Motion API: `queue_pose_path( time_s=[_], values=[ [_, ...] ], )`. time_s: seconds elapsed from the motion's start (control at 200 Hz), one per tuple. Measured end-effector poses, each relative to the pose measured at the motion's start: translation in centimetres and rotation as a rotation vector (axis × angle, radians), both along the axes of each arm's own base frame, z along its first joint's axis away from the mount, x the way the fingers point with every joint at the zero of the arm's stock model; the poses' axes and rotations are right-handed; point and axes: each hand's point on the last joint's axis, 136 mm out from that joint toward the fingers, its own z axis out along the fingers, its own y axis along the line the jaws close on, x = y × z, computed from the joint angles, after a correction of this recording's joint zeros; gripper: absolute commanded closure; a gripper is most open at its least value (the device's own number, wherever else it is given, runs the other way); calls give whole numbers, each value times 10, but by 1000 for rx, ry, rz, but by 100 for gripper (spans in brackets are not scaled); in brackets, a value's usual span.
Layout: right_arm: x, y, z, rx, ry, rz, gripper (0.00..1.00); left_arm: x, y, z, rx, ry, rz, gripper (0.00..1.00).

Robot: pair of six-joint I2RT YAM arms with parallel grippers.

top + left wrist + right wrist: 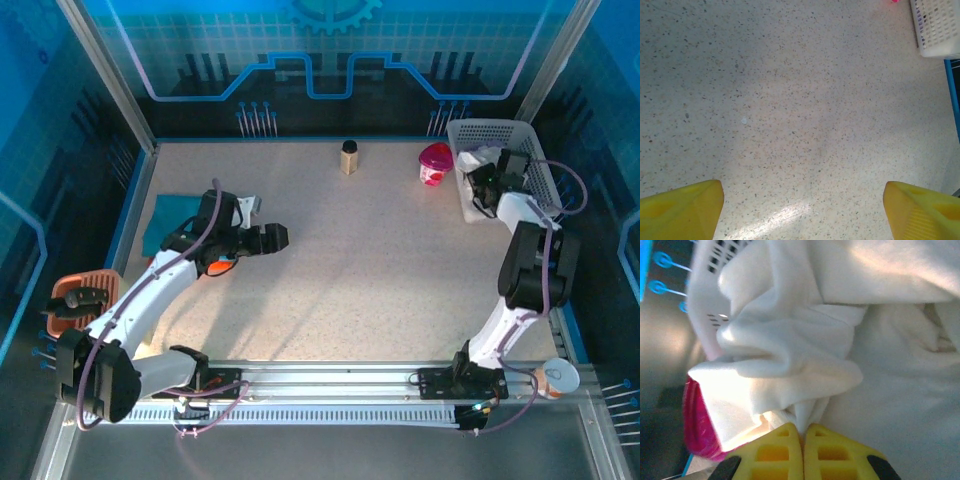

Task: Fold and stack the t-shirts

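**Right hand pinches white t-shirt inside the basket; left hand empty**

The right hand point(803, 429) reaches into the white mesh basket point(492, 127) at the far right corner of the surface point(380, 290). Its yellow fingers point(775, 452) are pressed together on a narrow fold of the white t-shirt point(805, 350). The shirt lies crumpled in the basket, bunched up against the basket wall and spilling towards its rim.

Just left of the basket stands a pink tub point(435, 163). In the right wrist view it shows as a pink shape low beside the basket wall, close to the pinched fold. Further left along the far edge stands a small brown bottle point(349, 157) with a dark cap, well apart from both arms.

The left hand point(272, 238) hovers over the left half of the surface. Its two fingers are spread wide, with nothing between them but bare speckled top. The teal t-shirt point(163, 222) lies flat at the left edge, partly under the left arm. An orange basket point(78, 292) sits at the near left edge beside that arm.

The middle of the surface between the two arms carries nothing.
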Motion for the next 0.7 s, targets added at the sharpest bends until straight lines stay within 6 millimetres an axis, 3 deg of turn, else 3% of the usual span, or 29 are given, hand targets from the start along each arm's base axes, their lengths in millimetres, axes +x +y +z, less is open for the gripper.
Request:
queue_pose_path(
  time_s=[0.22, 0.375, 0.465, 0.7],
  values=[
    [-32, -10, 66, -204, -171, -63, 100, 1, -8, 4, -12, -25, -16, 16],
    [-56, -6, 94, -306, -258, -65, 100, 2, -11, 1, -24, -23, -13, 18],
    [-73, 9, 113, -397, -303, -40, 100, 5, -12, -3, -38, -13, 6, 18],
    [-129, 78, 185, -662, -472, 58, 100, 16, -16, -12, -51, 5, 32, 17]
  ],
)
